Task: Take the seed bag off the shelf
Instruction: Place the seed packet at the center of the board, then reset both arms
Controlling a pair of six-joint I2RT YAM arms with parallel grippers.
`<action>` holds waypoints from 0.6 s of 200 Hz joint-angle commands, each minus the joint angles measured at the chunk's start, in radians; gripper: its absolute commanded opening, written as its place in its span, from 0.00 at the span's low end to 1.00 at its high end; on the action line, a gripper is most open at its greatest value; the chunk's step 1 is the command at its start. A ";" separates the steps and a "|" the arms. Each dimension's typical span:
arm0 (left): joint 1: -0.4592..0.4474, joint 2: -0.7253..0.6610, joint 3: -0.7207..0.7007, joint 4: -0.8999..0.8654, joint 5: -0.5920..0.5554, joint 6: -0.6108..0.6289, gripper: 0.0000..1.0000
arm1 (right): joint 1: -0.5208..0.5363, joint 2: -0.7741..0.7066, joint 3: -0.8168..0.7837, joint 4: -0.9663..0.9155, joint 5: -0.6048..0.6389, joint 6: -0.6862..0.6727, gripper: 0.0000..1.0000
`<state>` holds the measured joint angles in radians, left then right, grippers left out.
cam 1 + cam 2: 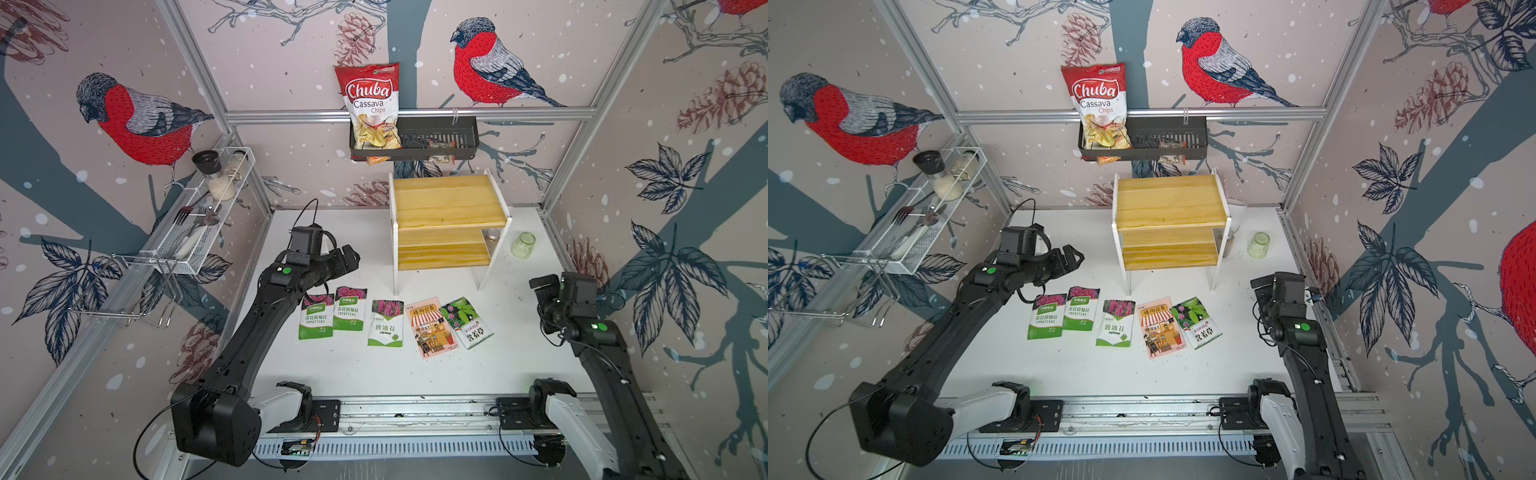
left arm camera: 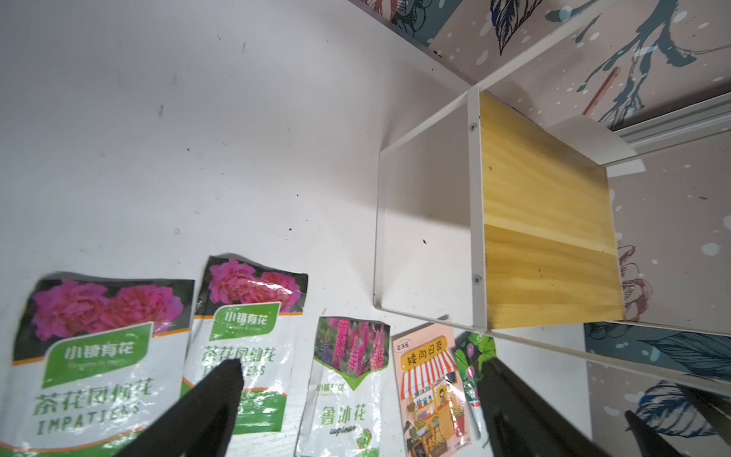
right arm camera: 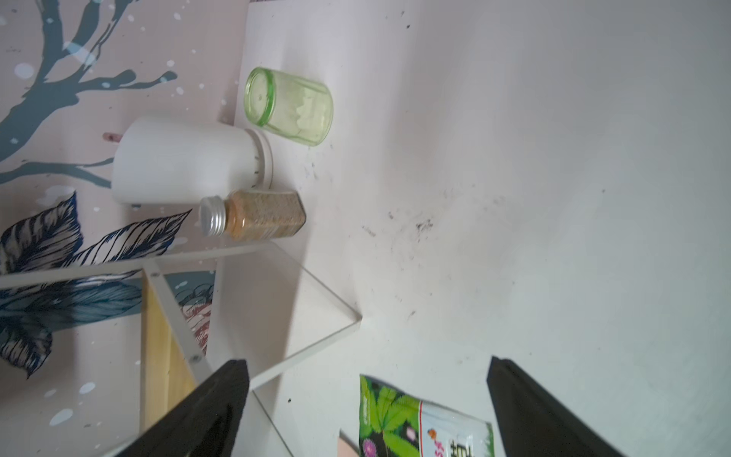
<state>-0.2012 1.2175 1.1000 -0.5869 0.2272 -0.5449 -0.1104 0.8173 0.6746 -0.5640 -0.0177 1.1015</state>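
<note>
Pine boards of the small two-tier yellow shelf [image 1: 451, 199] with white side panels are showing bare at upper centre. Five printed foil seed bags [image 1: 386, 324] are lying in a row on the white bench [image 1: 340, 374] below it, so you are probably looking at a finished job. The left tool [image 2: 356, 376] and the right tool [image 3: 366, 366] are gaping wide, gripping nothing.

The shelf [image 1: 449, 199] boards are bare pine with the grain showing, and the side panels are smooth matt white. The seed bags [image 2: 245, 316] are shiny, crinkly plastic with glare all over, though the pink packet [image 1: 432, 326] looks more like matt paper. The bench [image 1: 332, 374] is matt white and kinda scuffed. The green jar [image 3: 288, 105] looks like glass, and the bottle [image 3: 261, 215] has a brushed metal cap.
</note>
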 commanded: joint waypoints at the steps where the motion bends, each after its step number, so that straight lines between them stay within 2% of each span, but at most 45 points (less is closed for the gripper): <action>1: 0.042 0.022 0.001 -0.019 -0.038 0.101 0.96 | -0.108 0.103 0.029 0.133 -0.167 -0.245 1.00; 33: 0.132 0.040 -0.051 0.072 -0.074 0.182 0.96 | -0.120 0.317 0.118 0.191 -0.097 -0.446 1.00; 42: 0.146 0.049 -0.073 0.119 -0.117 0.207 0.96 | -0.120 0.362 0.115 0.243 -0.071 -0.482 1.00; 88: 0.244 0.122 -0.276 0.504 -0.256 0.352 0.96 | -0.067 0.431 -0.070 0.716 0.164 -0.581 1.00; 120: 0.277 0.210 -0.392 0.753 -0.272 0.451 0.96 | -0.020 0.536 -0.135 0.921 0.210 -0.647 1.00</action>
<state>0.0570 1.3838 0.7685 -0.1116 -0.0059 -0.2024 -0.1635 1.3102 0.5797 0.0933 0.0959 0.5449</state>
